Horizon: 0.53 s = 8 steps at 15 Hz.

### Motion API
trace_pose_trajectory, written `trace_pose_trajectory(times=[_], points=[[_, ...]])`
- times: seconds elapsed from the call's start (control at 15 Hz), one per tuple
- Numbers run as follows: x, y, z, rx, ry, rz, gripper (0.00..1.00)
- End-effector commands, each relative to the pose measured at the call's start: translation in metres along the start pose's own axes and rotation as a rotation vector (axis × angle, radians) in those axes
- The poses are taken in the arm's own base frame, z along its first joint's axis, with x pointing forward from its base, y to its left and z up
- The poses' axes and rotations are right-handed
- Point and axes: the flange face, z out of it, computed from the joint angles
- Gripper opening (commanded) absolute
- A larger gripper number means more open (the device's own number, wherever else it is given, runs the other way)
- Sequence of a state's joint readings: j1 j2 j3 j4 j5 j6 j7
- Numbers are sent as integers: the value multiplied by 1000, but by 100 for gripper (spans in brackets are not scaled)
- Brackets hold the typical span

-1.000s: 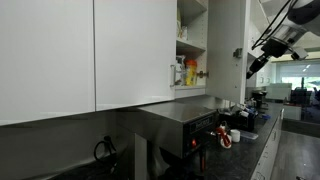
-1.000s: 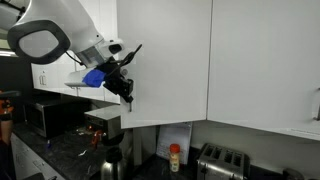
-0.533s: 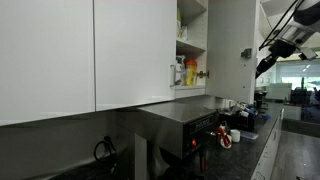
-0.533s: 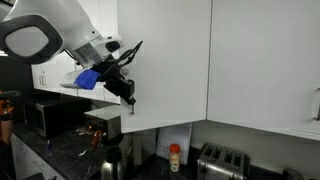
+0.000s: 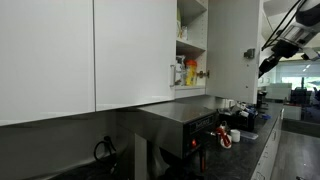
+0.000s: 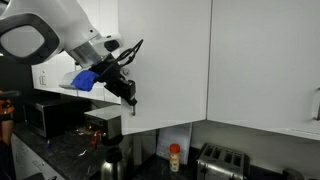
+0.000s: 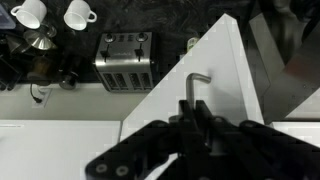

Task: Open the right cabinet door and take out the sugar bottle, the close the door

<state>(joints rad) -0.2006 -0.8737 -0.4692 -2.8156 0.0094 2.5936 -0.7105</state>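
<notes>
— Jaws?
— Pressed together on the slim silver bar handle (image 7: 195,88) of the plain white right cabinet door (image 5: 232,60), swung open.
— Sugar bottle (image 5: 179,72)?
— Clear, upright on the cabinet shelf (image 5: 195,87); label unreadable.

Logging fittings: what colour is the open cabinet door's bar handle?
Silver; the handle shows best in the wrist view.
</notes>
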Motion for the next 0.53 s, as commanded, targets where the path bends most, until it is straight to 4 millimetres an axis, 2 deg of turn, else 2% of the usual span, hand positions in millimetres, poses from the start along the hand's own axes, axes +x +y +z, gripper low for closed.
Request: trace_pose_trajectory(times=[0.0, 0.13, 0.47], points=[[6, 6, -34, -60, 81, 10, 41], [12, 8, -51, -76, 114, 11, 56], [12, 2, -72, -76, 108, 52, 91]])
